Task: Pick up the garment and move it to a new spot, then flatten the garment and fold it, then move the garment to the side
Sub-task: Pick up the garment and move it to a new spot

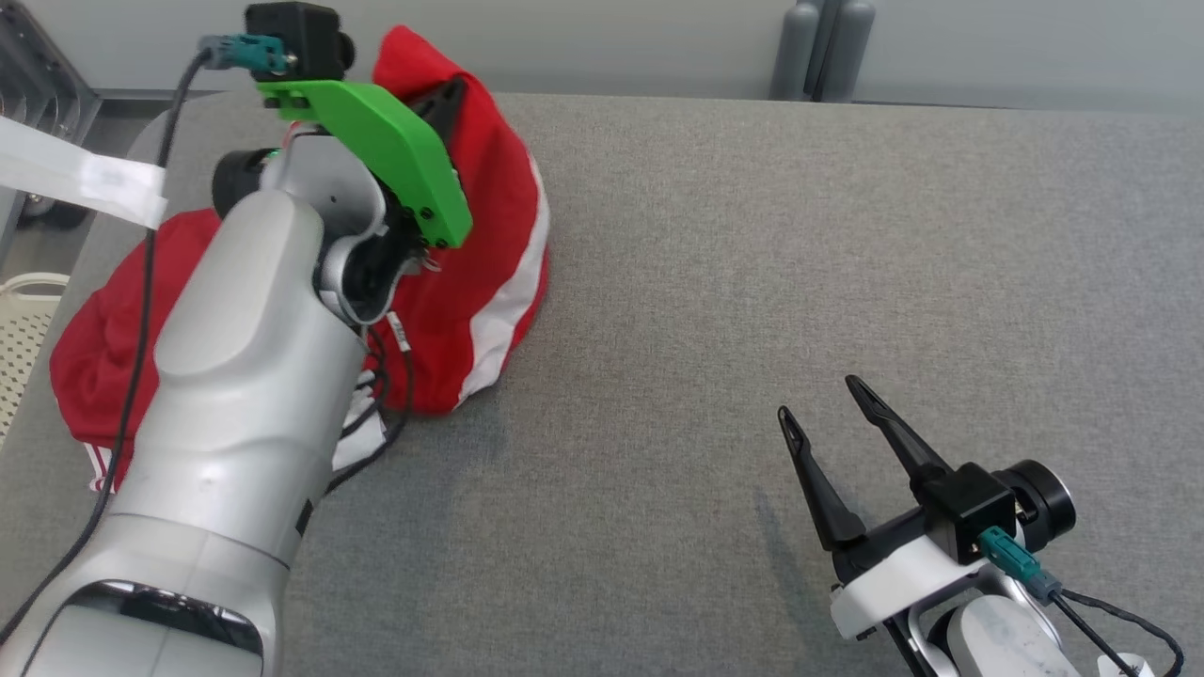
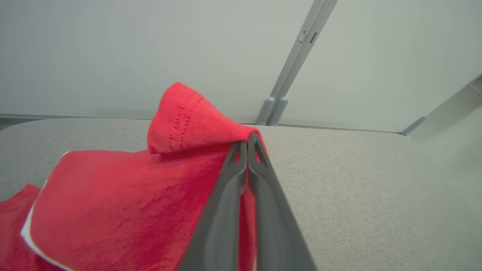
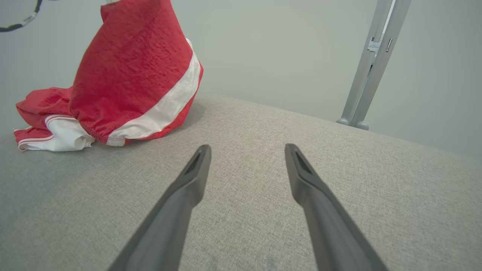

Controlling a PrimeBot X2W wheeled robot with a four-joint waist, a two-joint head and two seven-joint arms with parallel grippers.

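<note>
A red garment with a white stripe hangs in a peak at the table's far left, its lower folds resting on the grey cloth. My left gripper is shut on a hemmed edge of the garment and holds it lifted above the table. In the head view that gripper is mostly hidden behind its green bracket and the fabric. My right gripper hovers open over the near right of the table, far from the garment, and its fingers have nothing between them.
The grey fabric table stretches wide to the right of the garment. A grey post stands behind the far edge. A cream slatted basket sits beyond the table's left edge.
</note>
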